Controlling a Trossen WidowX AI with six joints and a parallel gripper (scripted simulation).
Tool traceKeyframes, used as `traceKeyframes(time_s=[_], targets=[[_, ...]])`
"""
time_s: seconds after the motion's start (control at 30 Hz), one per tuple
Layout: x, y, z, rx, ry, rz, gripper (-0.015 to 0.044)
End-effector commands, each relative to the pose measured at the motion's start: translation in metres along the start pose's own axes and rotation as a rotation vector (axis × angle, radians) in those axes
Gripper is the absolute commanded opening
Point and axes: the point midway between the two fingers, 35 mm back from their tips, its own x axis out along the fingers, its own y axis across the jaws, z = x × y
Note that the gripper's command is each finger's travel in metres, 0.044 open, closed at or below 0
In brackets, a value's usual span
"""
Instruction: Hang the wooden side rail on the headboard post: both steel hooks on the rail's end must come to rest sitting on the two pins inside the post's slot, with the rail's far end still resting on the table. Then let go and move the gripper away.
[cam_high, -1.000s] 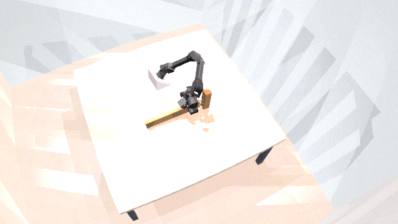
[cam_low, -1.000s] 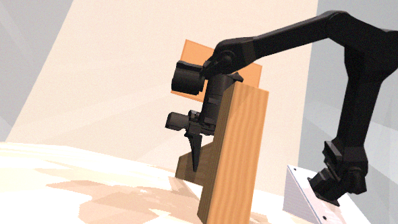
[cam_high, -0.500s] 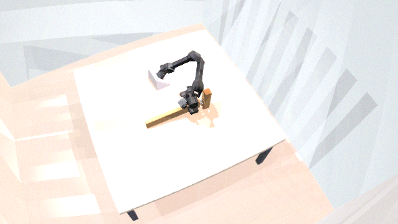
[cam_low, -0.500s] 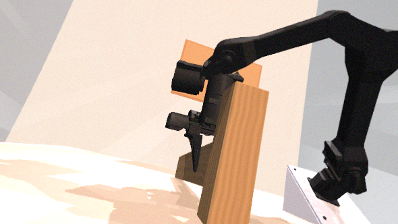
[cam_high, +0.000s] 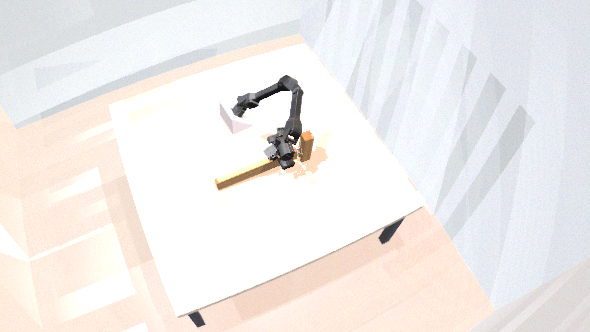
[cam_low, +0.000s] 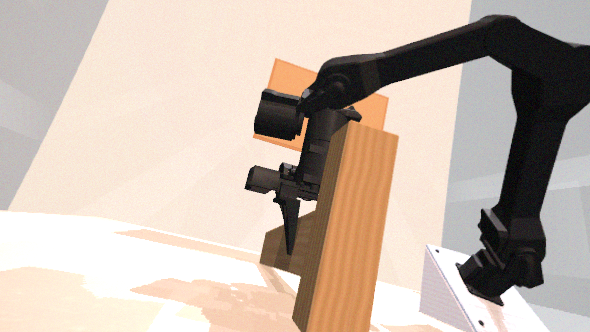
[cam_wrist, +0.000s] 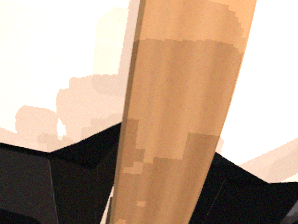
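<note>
just left of the headboard post (cam_high: 306, 147) (cam_low: 356, 225) in the top view, the tool (cam_high: 285, 159) (cam_low: 289, 250) points down over the wooden side rail (cam_high: 247, 173) (cam_low: 282, 250) (cam_wrist: 182, 85). its fingers are parted by the rail's width and clamped on it, near the end toward the post; the wrist view has a dark finger on either side of the wood.

the post: upright on the white desk (cam_high: 280, 240), block-shaped, orange-brown grain. from the top, the rail runs away from the post, down and to the left, its far end well apart from the post and low over the desk. contact of that end with the desk: cannot tell.

the rail's near end is close beside the post, partly under the tool. hooks, pins and slot not readable at this size or hidden behind the post, so seating cannot be told.

the black arm (cam_high: 296, 107) (cam_low: 532, 150) bends high on the post's upper side in the top view, its foot on a pale, slope-sided base (cam_high: 231, 120) (cam_low: 440, 285), apart from the post. exterior view: an orange panel (cam_low: 290, 75) shows behind the arm's wrist, beyond the post's top.
</note>
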Motion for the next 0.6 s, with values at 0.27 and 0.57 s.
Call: traceKeyframes(time_s=[0.27, 0.57], targets=[[-0.0068, 0.0034, -0.0036, -0.001, 0.001, 0.021, 0.0], [-0.007, 0.0023, -0.0046, -0.001, 0.001, 0.021, 0.0]])
